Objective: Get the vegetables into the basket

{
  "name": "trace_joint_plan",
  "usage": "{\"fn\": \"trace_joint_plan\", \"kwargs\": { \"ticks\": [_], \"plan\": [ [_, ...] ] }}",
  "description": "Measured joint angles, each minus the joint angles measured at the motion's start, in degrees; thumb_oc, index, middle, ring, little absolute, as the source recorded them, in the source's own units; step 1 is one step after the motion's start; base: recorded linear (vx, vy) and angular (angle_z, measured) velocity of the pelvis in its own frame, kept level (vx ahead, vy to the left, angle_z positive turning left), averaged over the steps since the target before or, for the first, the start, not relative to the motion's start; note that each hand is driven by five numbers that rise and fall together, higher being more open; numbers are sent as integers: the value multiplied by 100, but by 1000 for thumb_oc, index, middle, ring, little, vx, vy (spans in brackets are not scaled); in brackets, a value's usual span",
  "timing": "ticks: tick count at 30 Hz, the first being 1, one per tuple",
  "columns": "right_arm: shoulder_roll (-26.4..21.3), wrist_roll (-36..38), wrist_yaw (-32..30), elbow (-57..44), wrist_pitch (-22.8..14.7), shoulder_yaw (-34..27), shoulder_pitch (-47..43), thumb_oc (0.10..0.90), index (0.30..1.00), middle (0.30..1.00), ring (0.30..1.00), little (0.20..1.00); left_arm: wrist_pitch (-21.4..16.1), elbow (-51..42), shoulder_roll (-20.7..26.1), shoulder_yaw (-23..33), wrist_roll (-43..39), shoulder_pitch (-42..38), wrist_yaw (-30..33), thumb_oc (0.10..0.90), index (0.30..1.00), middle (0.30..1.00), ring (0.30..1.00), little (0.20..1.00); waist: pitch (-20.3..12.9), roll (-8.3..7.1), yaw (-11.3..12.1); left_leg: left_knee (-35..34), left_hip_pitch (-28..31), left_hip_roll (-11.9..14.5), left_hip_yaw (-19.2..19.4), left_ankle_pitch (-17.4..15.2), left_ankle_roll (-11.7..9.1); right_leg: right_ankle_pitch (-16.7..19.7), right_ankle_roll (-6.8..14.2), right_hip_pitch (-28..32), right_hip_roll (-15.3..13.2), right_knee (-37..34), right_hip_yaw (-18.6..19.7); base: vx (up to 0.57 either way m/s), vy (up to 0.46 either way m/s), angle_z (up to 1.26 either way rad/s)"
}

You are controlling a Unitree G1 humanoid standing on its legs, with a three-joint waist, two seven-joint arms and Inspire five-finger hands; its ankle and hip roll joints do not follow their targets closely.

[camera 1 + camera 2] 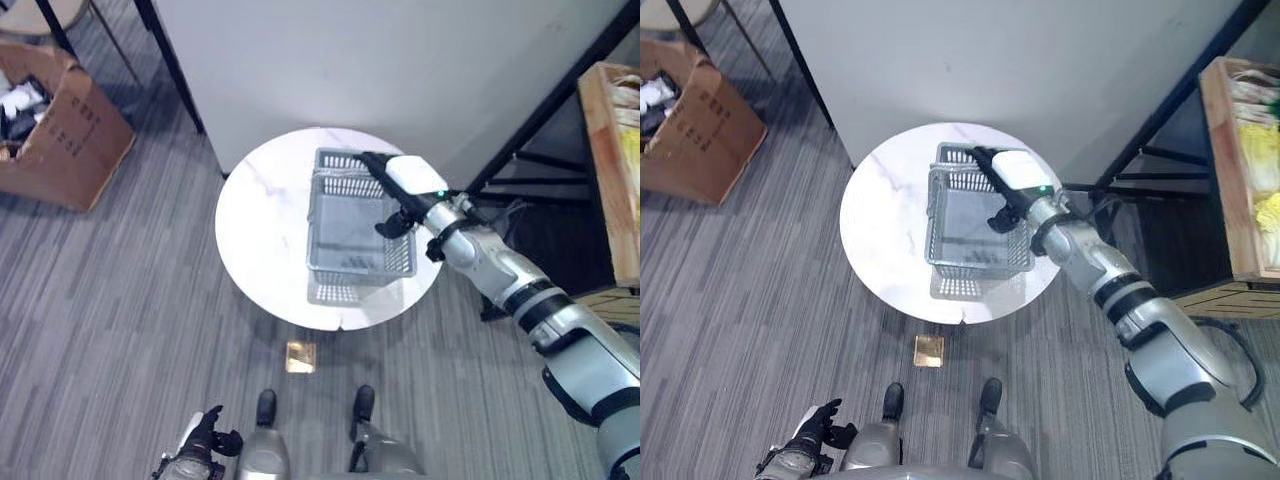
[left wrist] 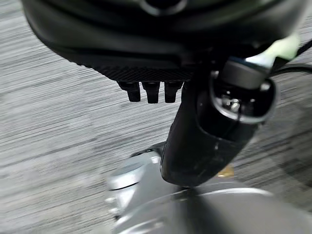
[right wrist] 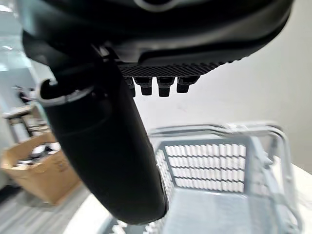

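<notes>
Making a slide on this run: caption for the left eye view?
Right hand over the grey basket on the round white table.

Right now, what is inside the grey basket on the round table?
The basket looks empty: its bare floor and slotted walls show, no vegetables. The right robot hand reaches over its far right rim and covers that corner.

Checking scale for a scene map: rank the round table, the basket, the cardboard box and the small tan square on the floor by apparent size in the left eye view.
Largest to smallest:
1. round table
2. cardboard box, cut off by the frame edge, so unsure against the basket
3. basket
4. small tan square
</notes>
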Motion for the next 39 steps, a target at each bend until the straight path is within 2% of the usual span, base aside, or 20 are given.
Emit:
{"fn": "trace_joint_plan", "kwargs": {
  "ticks": [4, 5, 8, 14, 20, 21, 22, 23, 24, 31, 39],
  "plan": [
    [88, 40, -82, 776, 119, 87, -337, 900, 1000, 1000, 1000, 1000, 5, 25, 18, -164, -51, -18, 34, 900, 1000, 1000, 1000, 1000, 59, 21, 18, 6, -61, 5, -59, 0, 0, 0, 0, -41, 9, 0, -26, -8, -4, 5],
    [135, 79, -110, 1264, 141, 85, -512, 900, 1000, 1000, 1000, 1000, -22, 2, 9, -162, -73, -45, 74, 900, 1000, 1000, 1000, 1000, 85, 60, 64, 7, -114, 3, -68, 0, 0, -1, 0, -79, 4, -1, -49, -23, 2, 5],
    [125, 101, -215, 1656, 257, 81, -737, 900, 1000, 1000, 1000, 1000, -59, -13, -8, -208, -166, -119, 106, 900, 1000, 1000, 1000, 1000, 187, 117, 84, 41, -212, -4, -120, 8, -9, -1, -1, -129, -9, 0, -103, -22, 3, 9],
    [156, 280, -340, 1920, 251, 79, -808, 900, 1000, 1000, 1000, 1000, -77, -21, -71, -378, -222, -198, 190, 900, 1000, 1000, 1000, 1000, 264, 241, 144, 74, -377, -11, -205, 21, -18, 0, -3, -229, -20, 0, -184, 0, 3, 7],
    [173, 322, -442, 1975, 267, 81, -1012, 900, 1000, 1000, 1000, 1000, -66, -21, -91, -448, -222, -271, 240, 900, 1000, 1000, 1000, 1000, 278, 264, 189, 83, -447, -12, -214, 21, -18, 1, -4, -289, -20, 0, -192, 1, 0, 1],
    [251, 328, -450, 2080, 271, 82, -1134, 641, 638, 638, 638, 638, -62, -17, -77, -547, -221, -325, 250, 900, 1000, 1000, 1000, 1000, 281, 270, 205, 87, -462, -16, -232, 22, -19, 1, -4, -291, -24, 0, -208, 3, -1, 4],
    [273, 329, -450, 2100, 273, 82, -1160, 582, 555, 555, 555, 555, -66, -24, -78, -556, -221, -335, 253, 900, 1000, 1000, 1000, 1000, 282, 271, 217, 90, -466, -17, -235, 22, -19, 1, -4, -291, -26, 0, -213, 3, -1, 5],
    [307, 329, -451, 2141, 269, 82, -1201, 582, 555, 555, 555, 555, -66, -21, -80, -574, -221, -356, 266, 900, 1000, 1000, 1000, 1000, 282, 271, 227, 98, -475, -20, -247, 22, -19, 1, -4, -291, -30, 0, -224, 6, 0, 8],
    [337, 329, -452, 2184, 265, 82, -1245, 400, 300, 300, 300, 300, -66, -20, -80, -587, -220, -398, 297, 900, 1000, 1000, 1000, 1000, 282, 271, 244, 109, -498, -25, -279, 23, -21, 0, -4, -292, -37, 0, -251, 8, 5, 11],
    [502, 557, -586, 2834, 283, 20, -1398, 400, 300, 300, 300, 300, -69, -34, -120, -608, -221, -459, 333, 900, 1000, 1000, 1000, 1000, 287, 280, 400, 145, -616, -98, -408, 56, -4, 0, -4, -317, -110, 0, -362, 10, 4, 10],
    [615, 541, -626, 3245, 309, -38, -1396, 400, 300, 300, 300, 300, -65, -40, -120, -787, -212, -514, 349, 900, 1000, 1000, 1000, 1000, 277, 296, 416, 186, -615, -132, -483, 67, 11, 0, -4, -256, -142, 1, -435, 5, 1, 4]
  ]
}}
